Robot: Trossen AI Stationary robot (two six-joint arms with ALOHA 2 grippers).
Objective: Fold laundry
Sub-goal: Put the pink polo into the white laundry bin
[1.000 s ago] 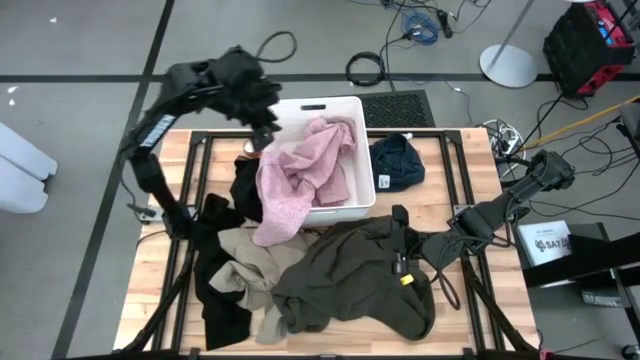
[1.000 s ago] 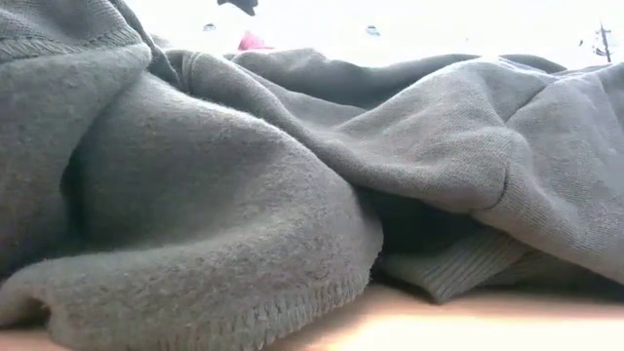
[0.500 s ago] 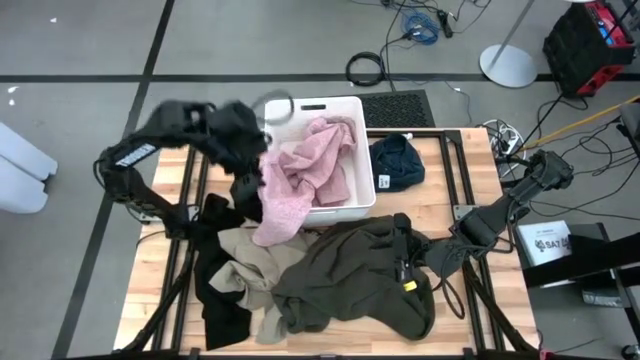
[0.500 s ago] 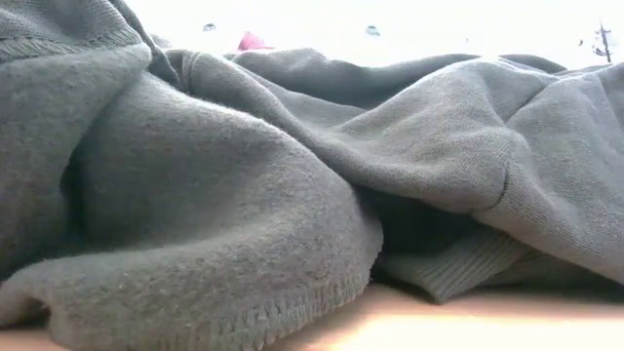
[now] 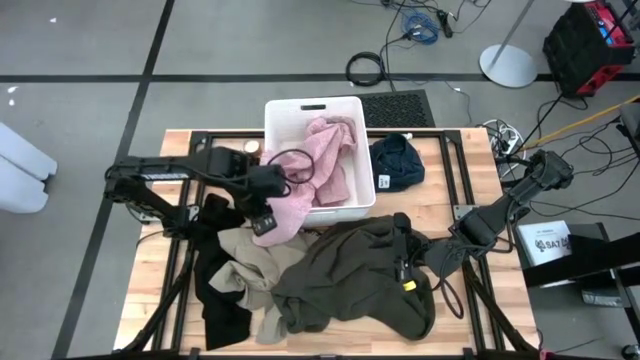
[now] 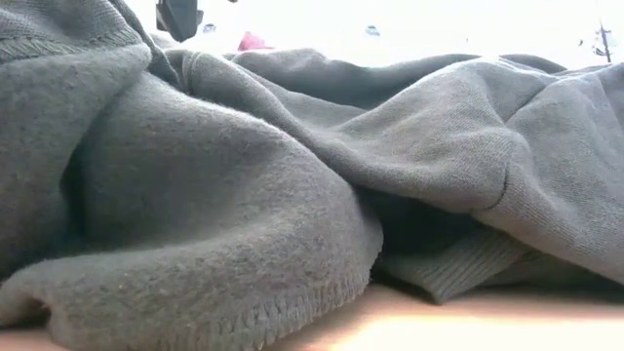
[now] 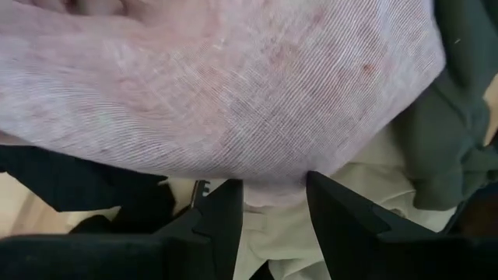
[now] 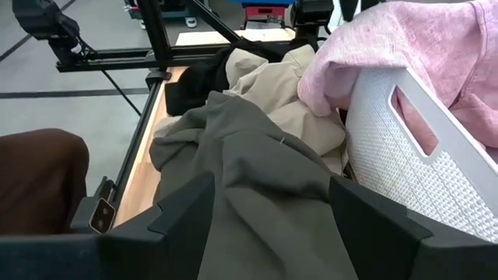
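Note:
A pale pink garment (image 5: 305, 180) spills out of the white bin (image 5: 310, 108), and its lower end hangs over the near wall onto a beige garment (image 5: 250, 260). My left gripper (image 5: 263, 226) points down at that lower end, open. In its wrist view the fingertips (image 7: 226, 204) stand at the pink hem (image 7: 264, 175), with beige cloth (image 7: 272, 233) below. My right gripper (image 5: 402, 258) is open, over the dark olive garment (image 5: 350, 275). A ridge of olive cloth (image 8: 257, 171) shows between its fingers. Black clothes (image 5: 215, 290) lie at the left, and a navy one (image 5: 397, 162) lies right of the bin. My left gripper comes at the pink garment's hanging lower edge (image 7: 264, 175) from above, and I cannot tell whether its tips touch the cloth. My right gripper's fingers show on either side of the olive ridge (image 8: 257, 171), slanting in from the table's right. Whether they touch it cannot be told.
The bin's perforated near wall (image 8: 405, 171) stands close to the right gripper's far side. Black frame rails (image 5: 190, 140) cross the wooden tabletop. The olive garment (image 6: 292, 195) fills the low view, with the left gripper (image 6: 178, 18) dark above it.
My left arm has swung from above the bin's far left corner toward the table's near side and come down, tipping to point down over the pink garment's hanging end. The right arm and the clothes have kept still.

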